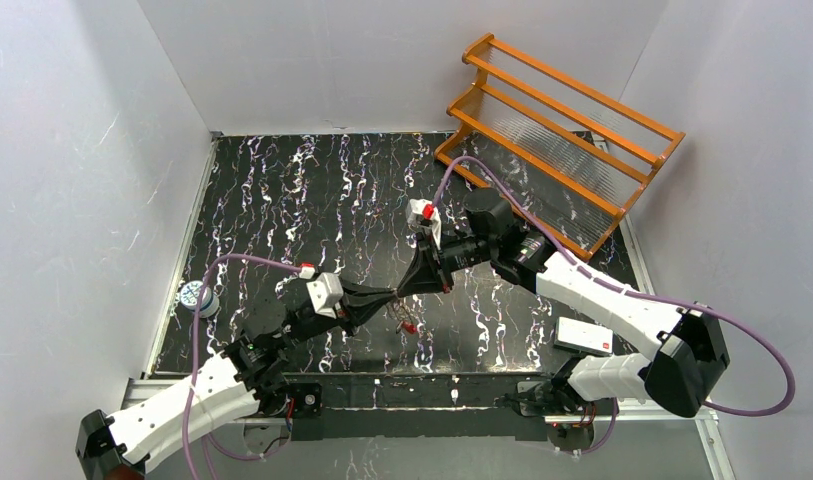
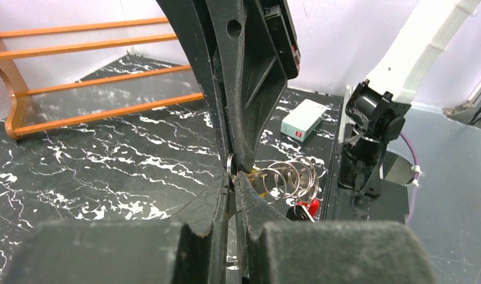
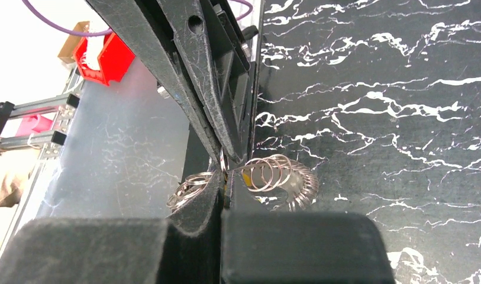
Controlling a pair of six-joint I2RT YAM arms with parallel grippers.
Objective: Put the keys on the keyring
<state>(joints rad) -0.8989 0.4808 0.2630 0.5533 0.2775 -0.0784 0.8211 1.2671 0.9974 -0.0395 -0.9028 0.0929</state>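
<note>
My two grippers meet tip to tip above the middle of the black marbled table (image 1: pixel 302 190). The left gripper (image 1: pixel 390 297) is shut, and so is the right gripper (image 1: pixel 410 288). Both pinch the keyring's bunch at one spot. In the left wrist view, the left gripper (image 2: pixel 232 184) nips a thin ring, and the keyring's silver coils (image 2: pixel 288 180) hang just right of it with the red section (image 2: pixel 312 206) and a dark-headed silvery key (image 2: pixel 300 212) below. A brass sliver (image 2: pixel 258 176) shows beside the tips. In the right wrist view, coils (image 3: pixel 273 174) flank the right gripper (image 3: pixel 223 177). The red part dangles in the top view (image 1: pixel 410 327).
An orange slatted rack (image 1: pixel 562 120) stands at the back right and also shows in the left wrist view (image 2: pixel 96 77). A white box (image 1: pixel 583 337) lies at the front right. A small blue-white roll (image 1: pixel 195 297) sits at the table's left edge.
</note>
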